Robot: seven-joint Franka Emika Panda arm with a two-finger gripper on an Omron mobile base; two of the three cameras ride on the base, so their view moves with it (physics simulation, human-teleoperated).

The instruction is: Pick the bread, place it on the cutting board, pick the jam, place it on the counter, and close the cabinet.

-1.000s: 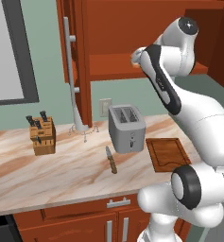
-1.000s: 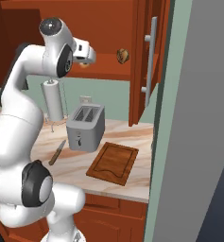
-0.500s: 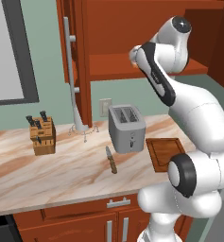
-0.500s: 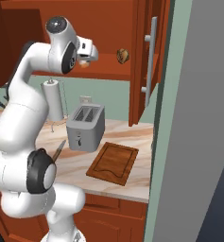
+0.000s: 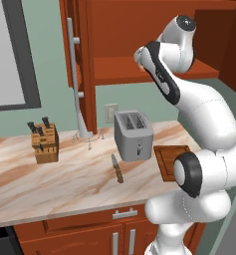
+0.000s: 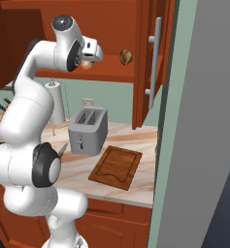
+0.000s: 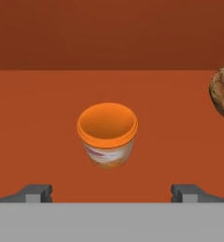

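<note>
Now, going from left to right in the hand view, the pincer [image 7: 111, 193] is standing wide open and holding nothing, its two tips on each side of the jam [image 7: 107, 134], which is sitting on the cabinet [image 6: 111, 38] shelf just ahead. The bread [image 7: 223, 91] is lying further right on the same shelf, near the open door. Below, the cutting board [image 6: 115, 167] is waiting bare on the bench [image 5: 64, 174], right of the toaster [image 5: 133, 135]. I judge the risk is this: the hand is aiming at the jam, not the bread, so reaching forward could push the jar back or take things in wrong order.
</note>
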